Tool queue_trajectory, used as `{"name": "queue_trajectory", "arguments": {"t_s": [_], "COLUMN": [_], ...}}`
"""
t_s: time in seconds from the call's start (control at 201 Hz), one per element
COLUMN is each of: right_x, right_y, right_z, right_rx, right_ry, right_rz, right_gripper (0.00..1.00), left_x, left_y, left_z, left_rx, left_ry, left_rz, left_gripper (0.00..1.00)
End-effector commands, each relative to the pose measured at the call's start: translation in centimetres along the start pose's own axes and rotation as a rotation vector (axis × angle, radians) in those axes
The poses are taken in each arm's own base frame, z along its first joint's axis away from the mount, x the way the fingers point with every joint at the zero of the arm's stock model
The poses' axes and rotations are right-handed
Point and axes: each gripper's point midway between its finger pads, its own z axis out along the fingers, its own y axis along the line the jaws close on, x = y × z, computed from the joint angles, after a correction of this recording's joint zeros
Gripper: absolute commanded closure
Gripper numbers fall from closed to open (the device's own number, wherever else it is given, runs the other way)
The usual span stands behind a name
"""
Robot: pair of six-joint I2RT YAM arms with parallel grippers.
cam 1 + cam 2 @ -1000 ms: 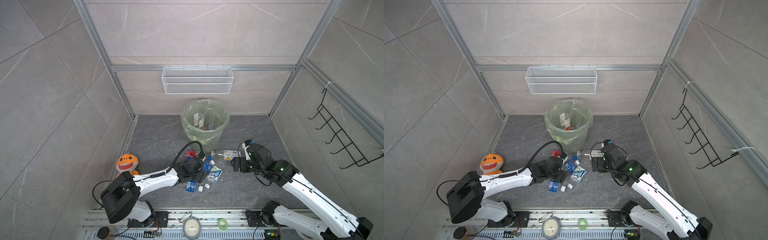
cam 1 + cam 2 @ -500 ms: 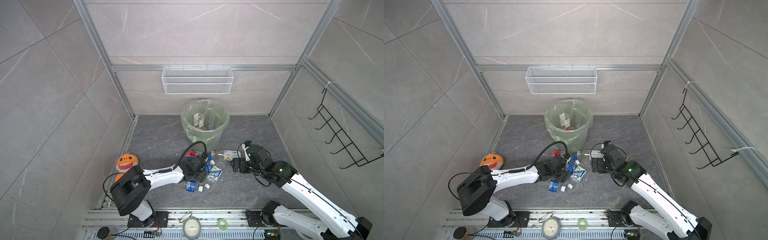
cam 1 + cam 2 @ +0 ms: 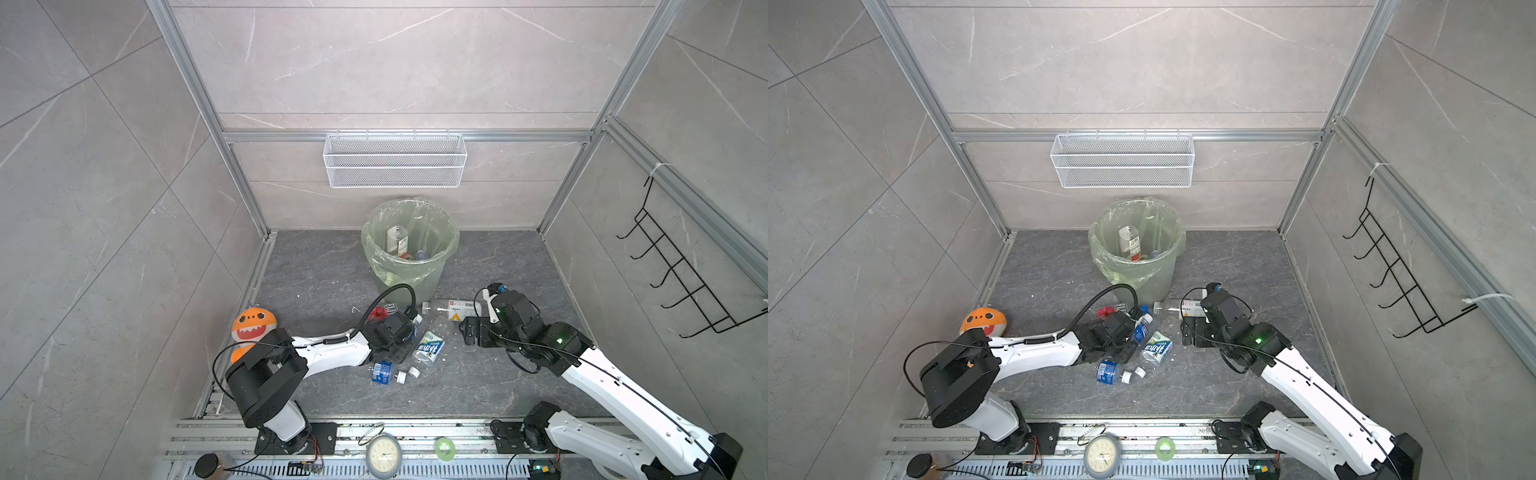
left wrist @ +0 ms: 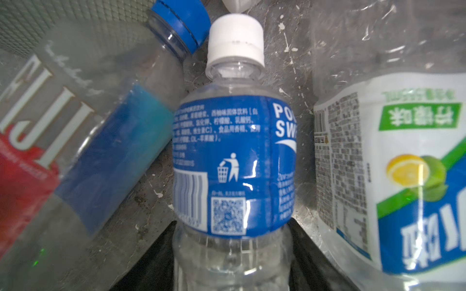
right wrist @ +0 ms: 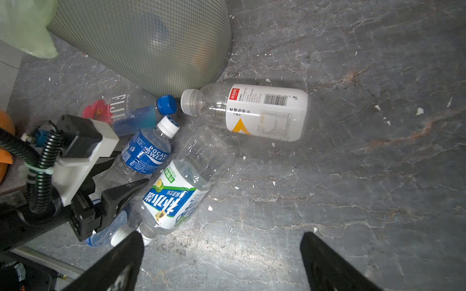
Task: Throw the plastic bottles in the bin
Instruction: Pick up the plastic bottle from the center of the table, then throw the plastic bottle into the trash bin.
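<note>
Pale grey marbled wall panels in aluminium framing close the booth on three sides. A white wire mesh basket hangs on the back wall at upper centre, and a black wire hook rack is on the wall at the right edge. The dark grey stone-look floor is flecked with white crumbs.

At centre frame in both top views stands the round grey-green plastic bin, lined with a pale green bag. A white-labelled bottle stands inside it. An orange plush toy sits at lower left.

Just below the bin, clear plastic bottles lie on their sides in a cluster:
- a large capped bottle with a white label, its mouth near the bin's base
- a crumpled bottle with a green, white and blue label
- a blue-capped bottle with a red flower print
- a small blue-labelled bottle with a white cap

The left gripper is clamped on this last bottle, with black fingers against both sides of its lower body. The right gripper hangs to the right of the cluster, fingers spread wide over bare floor.
</note>
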Motion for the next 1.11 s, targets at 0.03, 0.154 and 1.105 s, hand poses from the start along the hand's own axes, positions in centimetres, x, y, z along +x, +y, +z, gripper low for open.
{"name": "queue_trajectory", "arguments": {"t_s": [0.03, 0.154, 1.105], "right_x": [0.3, 0.2, 0.3], "right_y": [0.1, 0.1, 0.8], "right_z": [0.0, 0.0, 0.2], "right_rx": [-0.011, -0.015, -0.053], "right_ry": [0.0, -0.004, -0.014], "right_rz": [0.016, 0.021, 0.028], "right_gripper": [0.01, 0.01, 0.01], "left_x": [-0.7, -1.0, -5.7], "left_y": [-0.2, -0.1, 2.7], "left_z": [-1.3, -2.6, -22.3], "left_rx": [0.016, 0.027, 0.061], "left_ry": [-0.034, -0.061, -0.461], "left_rz": [0.025, 0.026, -0.13], "left_gripper": [0.39, 0.39, 0.39]}}
